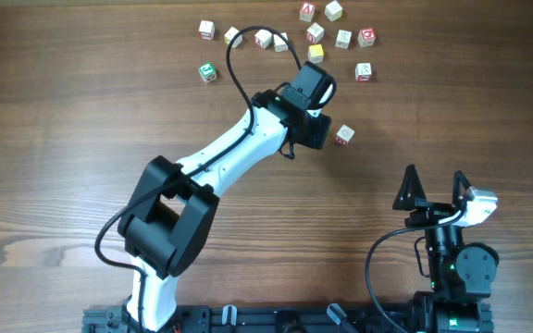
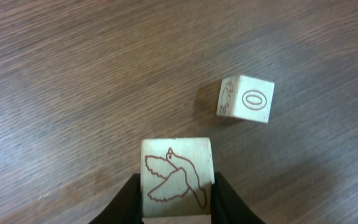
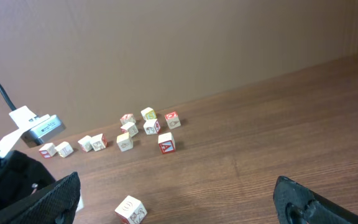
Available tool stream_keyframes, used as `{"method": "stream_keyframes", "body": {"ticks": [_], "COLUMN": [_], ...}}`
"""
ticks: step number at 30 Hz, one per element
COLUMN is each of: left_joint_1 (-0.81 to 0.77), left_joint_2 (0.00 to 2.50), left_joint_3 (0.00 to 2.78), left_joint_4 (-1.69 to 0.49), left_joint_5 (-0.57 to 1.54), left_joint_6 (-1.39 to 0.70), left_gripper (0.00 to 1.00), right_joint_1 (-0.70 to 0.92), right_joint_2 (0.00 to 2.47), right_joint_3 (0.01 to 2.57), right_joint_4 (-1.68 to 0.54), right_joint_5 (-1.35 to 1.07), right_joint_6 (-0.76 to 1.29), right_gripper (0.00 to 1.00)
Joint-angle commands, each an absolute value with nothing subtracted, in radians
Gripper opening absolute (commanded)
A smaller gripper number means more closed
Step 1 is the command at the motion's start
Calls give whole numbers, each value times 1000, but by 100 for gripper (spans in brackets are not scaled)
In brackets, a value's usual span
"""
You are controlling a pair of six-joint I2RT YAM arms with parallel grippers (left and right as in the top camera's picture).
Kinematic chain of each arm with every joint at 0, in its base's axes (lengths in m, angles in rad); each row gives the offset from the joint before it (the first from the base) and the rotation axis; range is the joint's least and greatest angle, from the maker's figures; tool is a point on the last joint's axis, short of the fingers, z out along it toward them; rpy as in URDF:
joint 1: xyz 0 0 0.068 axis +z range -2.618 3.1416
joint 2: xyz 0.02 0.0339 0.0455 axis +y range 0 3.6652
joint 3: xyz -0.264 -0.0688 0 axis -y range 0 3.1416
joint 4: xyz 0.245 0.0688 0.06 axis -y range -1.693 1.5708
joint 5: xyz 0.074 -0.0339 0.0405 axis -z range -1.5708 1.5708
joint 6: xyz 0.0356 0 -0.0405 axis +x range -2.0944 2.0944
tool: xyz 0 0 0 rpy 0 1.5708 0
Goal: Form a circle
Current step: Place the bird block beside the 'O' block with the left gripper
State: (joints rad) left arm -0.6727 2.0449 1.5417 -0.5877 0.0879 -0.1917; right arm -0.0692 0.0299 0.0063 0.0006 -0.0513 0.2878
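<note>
Up close to the left wrist camera is the bird cube (image 2: 177, 177), a white block with a red bird on top. The left claw (image 2: 178, 200) pinches it, one black finger on each side. The block is held up over the brown table (image 2: 73, 93), clear of the wood.

Near it, a bit ahead and to the right, is the O cube (image 2: 244, 99). It lies alone on the table, apart from the bird cube.

From above, the left arm reaches far out over the table. There is no circle yet. Past the left claw, by the far edge, is just a small bunch: two white blocks touch side by side, and a third sits close on their left.

More loose cubes (image 1: 343, 39) are spread out to the right of the bunch. One green cube (image 1: 208, 72) sits alone to the left.

The right claw (image 1: 434, 176) is near the robot's base, well apart from all the blocks. Its fingers are spread wide with nothing between them.
</note>
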Motion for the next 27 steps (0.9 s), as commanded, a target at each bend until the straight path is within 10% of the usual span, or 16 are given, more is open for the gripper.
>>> {"method": "stream_keyframes", "body": {"ticks": [1,27], "left_joint_1": [-683,-723], "left_joint_2": [2043,2137], "left_joint_3": [1432,1247], "left_joint_4": [-487,-80], "left_joint_5": [96,77], "left_joint_6": [-186,-134], "left_gripper": [23,31], "right_joint_1": [-73,-73], "right_joint_2": [30,30], "right_joint_3": [5,5], "right_joint_4": [2,2], "right_joint_5": [-46,-46], "right_joint_6": [291,291], "right_gripper": [100,99]}}
